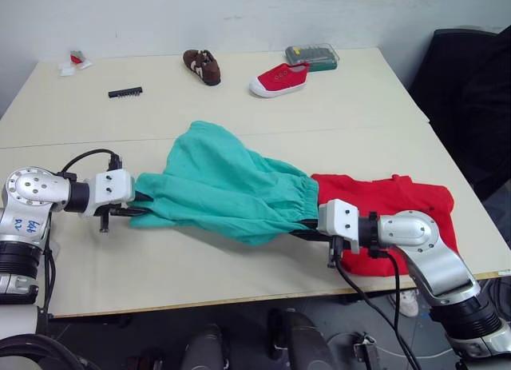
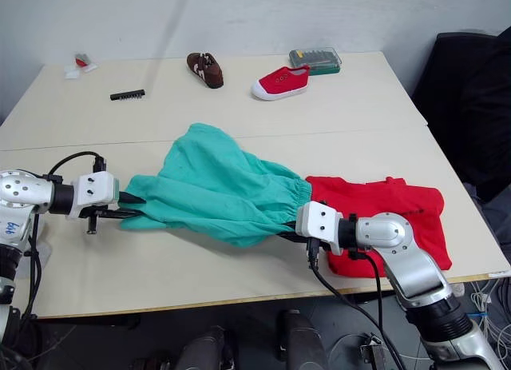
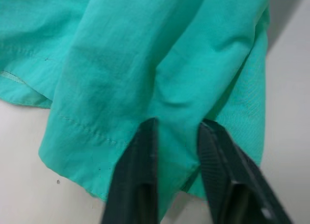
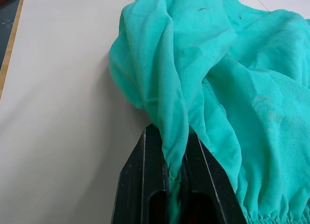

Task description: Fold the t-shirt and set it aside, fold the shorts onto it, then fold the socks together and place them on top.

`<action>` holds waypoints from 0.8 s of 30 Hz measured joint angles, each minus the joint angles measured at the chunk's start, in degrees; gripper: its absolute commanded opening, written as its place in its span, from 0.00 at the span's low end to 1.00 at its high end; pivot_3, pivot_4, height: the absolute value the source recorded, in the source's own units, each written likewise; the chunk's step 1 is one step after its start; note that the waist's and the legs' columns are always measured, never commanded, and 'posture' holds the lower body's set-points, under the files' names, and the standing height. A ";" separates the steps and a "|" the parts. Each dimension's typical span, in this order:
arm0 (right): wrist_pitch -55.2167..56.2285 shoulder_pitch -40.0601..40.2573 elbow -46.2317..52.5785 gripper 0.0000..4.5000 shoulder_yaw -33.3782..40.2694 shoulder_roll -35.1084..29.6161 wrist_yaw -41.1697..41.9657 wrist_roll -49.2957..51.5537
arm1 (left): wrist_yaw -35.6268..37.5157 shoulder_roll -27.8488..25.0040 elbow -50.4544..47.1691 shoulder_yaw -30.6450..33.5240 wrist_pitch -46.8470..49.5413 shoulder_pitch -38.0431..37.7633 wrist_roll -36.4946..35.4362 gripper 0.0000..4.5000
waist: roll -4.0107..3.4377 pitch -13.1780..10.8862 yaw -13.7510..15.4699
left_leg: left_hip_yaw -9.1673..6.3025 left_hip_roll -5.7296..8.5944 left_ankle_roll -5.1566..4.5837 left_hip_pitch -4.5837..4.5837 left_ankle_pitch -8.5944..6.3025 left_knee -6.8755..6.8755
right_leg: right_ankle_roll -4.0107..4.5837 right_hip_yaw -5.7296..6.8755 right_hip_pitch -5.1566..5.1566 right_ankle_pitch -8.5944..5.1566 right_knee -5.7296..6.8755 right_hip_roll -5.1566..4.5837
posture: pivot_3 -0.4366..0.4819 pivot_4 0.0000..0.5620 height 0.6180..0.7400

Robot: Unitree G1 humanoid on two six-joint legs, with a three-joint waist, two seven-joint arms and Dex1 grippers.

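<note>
The shorts (image 1: 227, 186) are between the two arms, held only at the waistband so far, so the step in hand looks like folding them onto the t-shirt (image 1: 399, 214) — the red garment lies flat at the near edge of the worktop (image 1: 239, 106), just to the right of the shorts, with the waistband end overlapping its left edge. To do it well, both holds should keep even tension so the cloth stays flat, and the left end should travel over toward the t-shirt in one smooth arc, landing hem on waistband without dragging the red cloth out of shape.

The left gripper (image 3: 177, 137) reaches in level from the left of the shorts, low over the worktop; its fingers (image 3: 140, 175) are closing on a fold of the hem, a ridge of teal cloth between them. The right gripper (image 4: 177, 151) comes in level from the t-shirt's side, forearm crossing over the red cloth, fingers closed together on a bunched pleat near the elastic waistband.

Beyond the shorts, well apart from them, sit a red shoe (image 1: 279, 78), a brown shoe (image 1: 201, 66) and a small case (image 1: 312, 56) — none in the fold's path.
</note>
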State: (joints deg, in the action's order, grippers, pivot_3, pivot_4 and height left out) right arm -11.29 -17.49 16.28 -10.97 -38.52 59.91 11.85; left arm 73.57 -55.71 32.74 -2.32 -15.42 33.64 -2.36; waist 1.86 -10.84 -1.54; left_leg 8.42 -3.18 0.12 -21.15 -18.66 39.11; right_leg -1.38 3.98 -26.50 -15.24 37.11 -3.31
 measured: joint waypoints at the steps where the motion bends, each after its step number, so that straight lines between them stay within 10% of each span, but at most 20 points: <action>1: 0.00 0.00 0.00 0.00 0.00 0.00 -0.06 -0.02 | 0.14 0.00 0.10 0.00 -0.02 0.00 -0.01 0.01 | 0.00 0.00 0.00 | 0.00 0.00 0.00 0.00 0.00 0.00 | 0.00 0.00 0.00 0.00 0.00 0.00 | 0.48 0.27 1.00; 9: -0.26 -0.14 -0.07 0.00 0.04 0.05 -0.26 0.27 | 7.44 -1.19 -4.89 1.21 13.52 -1.36 -7.24 0.01 | 0.00 0.00 -0.11 | 0.00 0.00 0.01 -0.02 0.00 0.01 | 0.00 0.04 0.00 0.00 -0.01 0.03 | 0.48 0.27 1.00; 17: -4.57 0.13 0.04 0.00 2.88 -0.41 0.25 4.96 | 12.53 -18.46 -23.05 1.96 37.33 -16.66 -22.85 0.01 | -0.02 0.00 -0.23 | 0.04 -0.21 0.11 0.11 -0.05 0.00 | 0.05 -0.22 0.00 -0.05 -0.02 0.20 | 0.48 0.27 1.00; 24: -5.60 0.19 0.11 0.00 2.79 -0.45 0.35 5.35 | 12.42 -11.67 -21.70 0.55 34.18 -12.60 -21.58 0.01 | 0.04 0.03 1.10 | -0.02 -0.12 0.12 0.06 -0.03 0.01 | 0.07 -0.21 0.01 -0.04 0.02 0.27 | 0.48 0.27 1.00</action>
State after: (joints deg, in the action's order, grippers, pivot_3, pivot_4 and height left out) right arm -16.88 -17.30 16.39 -8.18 -38.97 60.26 17.20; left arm 85.98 -67.38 11.04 -1.77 18.76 21.04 -23.95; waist 1.90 -10.81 -0.44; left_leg 8.40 -3.30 0.24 -21.09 -18.70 39.12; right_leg -1.31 3.77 -26.49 -15.28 37.13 -3.04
